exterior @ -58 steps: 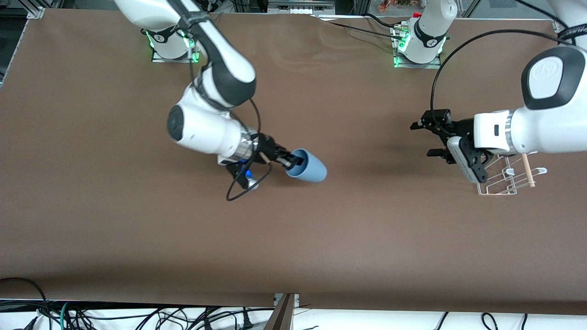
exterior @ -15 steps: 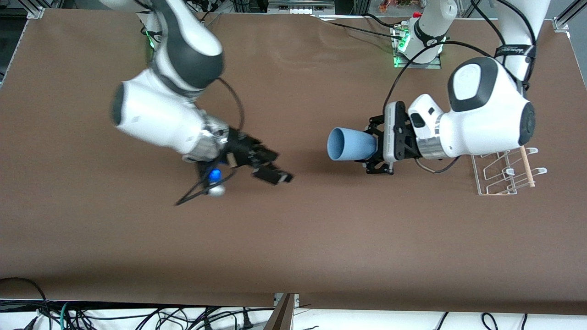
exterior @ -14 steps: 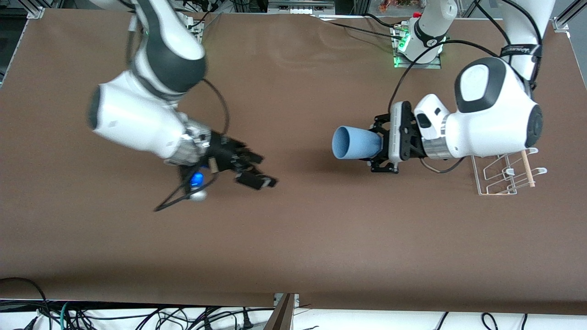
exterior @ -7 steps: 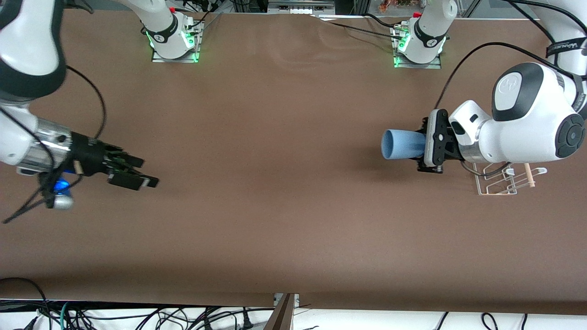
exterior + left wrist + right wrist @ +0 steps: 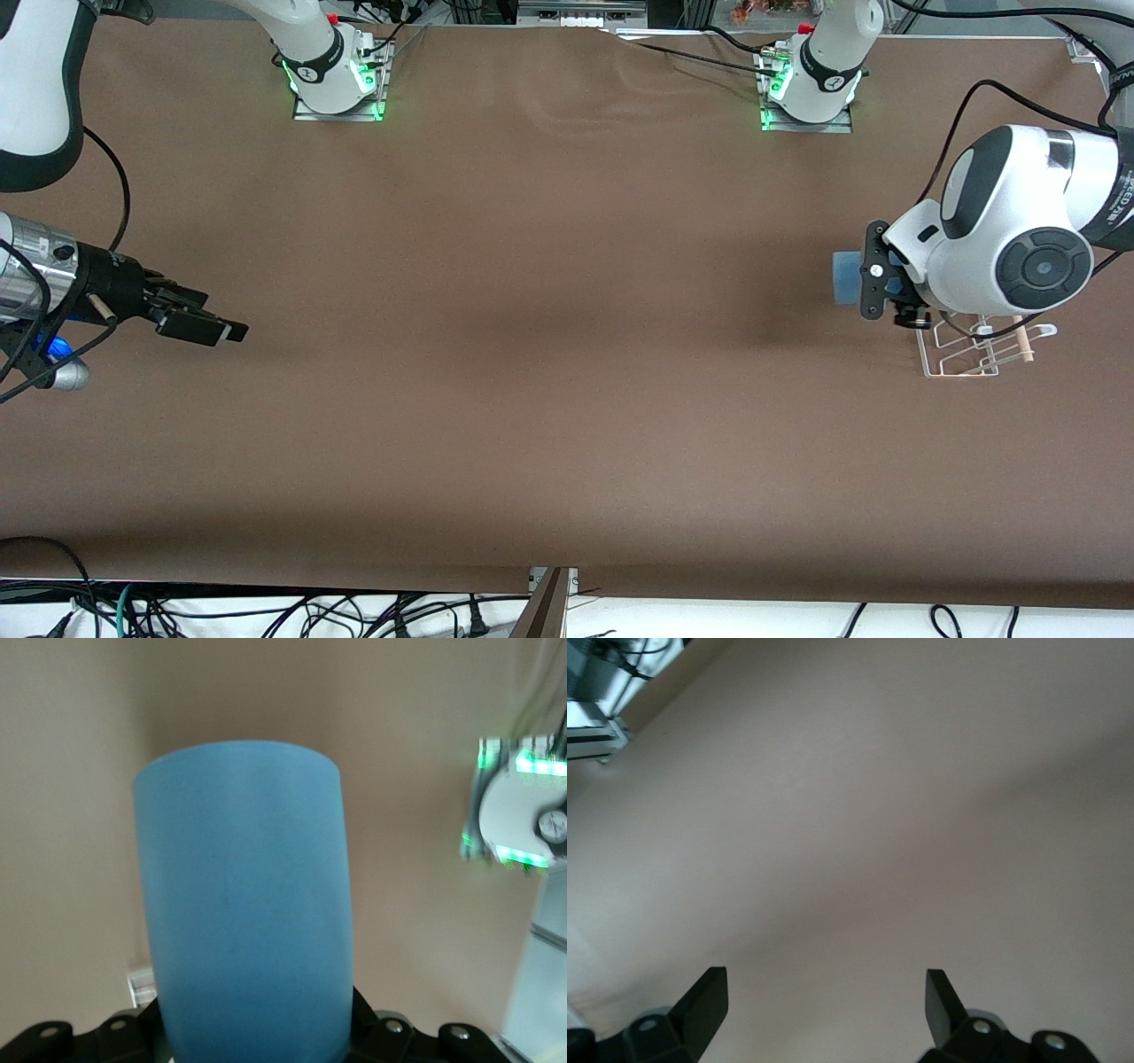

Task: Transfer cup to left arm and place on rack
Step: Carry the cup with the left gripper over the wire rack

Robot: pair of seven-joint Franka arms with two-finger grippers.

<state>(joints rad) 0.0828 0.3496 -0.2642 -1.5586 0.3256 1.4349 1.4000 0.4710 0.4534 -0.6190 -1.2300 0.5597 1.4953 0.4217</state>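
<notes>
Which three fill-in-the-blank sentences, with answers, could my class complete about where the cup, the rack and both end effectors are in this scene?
1. The cup is held by the ____ arm's end effector.
2. The right end effector holds nothing, and its fingers are ____.
3. The rack sits at the ____ arm's end of the table.
4. The cup's colour is light ____.

Missing words: left; open; left; blue
</notes>
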